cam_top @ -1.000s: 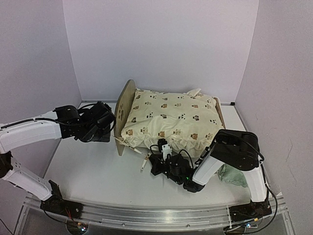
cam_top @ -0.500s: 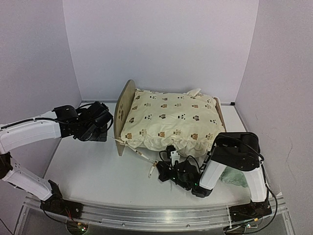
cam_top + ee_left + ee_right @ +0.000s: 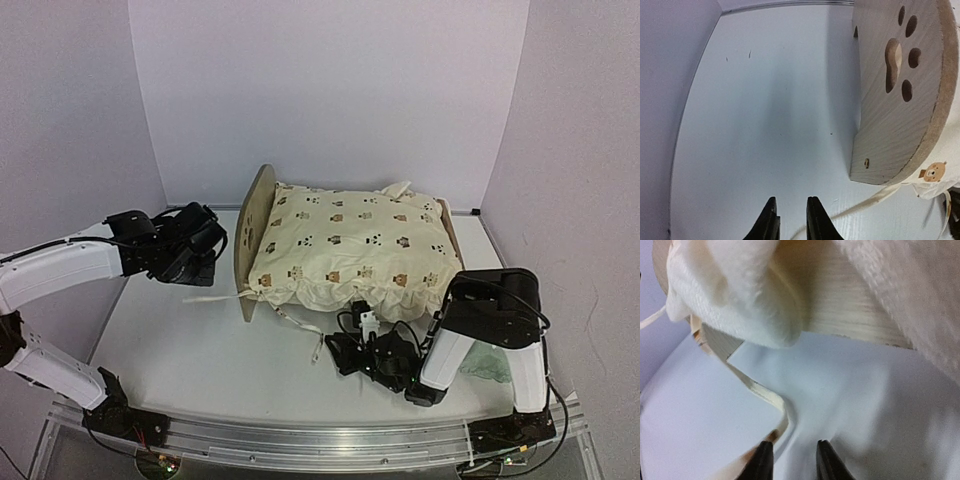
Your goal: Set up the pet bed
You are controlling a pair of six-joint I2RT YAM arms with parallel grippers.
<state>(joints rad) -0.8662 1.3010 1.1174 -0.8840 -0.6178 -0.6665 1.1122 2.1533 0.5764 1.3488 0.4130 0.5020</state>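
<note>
Although the cream cushion (image 3: 350,245) already lay on the pet bed (image 3: 252,225), which stood mid-table with its headboard (image 3: 880,125) leftward, its ties (image 3: 300,322) trailed unfastened and the mint pillow (image 3: 490,366) sat unplaced beside the right arm (image 3: 490,320). Since a second earlier, the left gripper (image 3: 790,215) and right gripper (image 3: 792,456) had parted slightly, empty, and retreated from the bed.

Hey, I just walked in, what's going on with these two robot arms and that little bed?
Two arms are setting up a small wooden pet bed. The bear-print cushion already lies on the frame. Both grippers are over the table, jaws slightly open and empty: the left gripper beside the headboard, the right gripper at the bed's near side. A loose cushion tie lies on the table by each.
</note>
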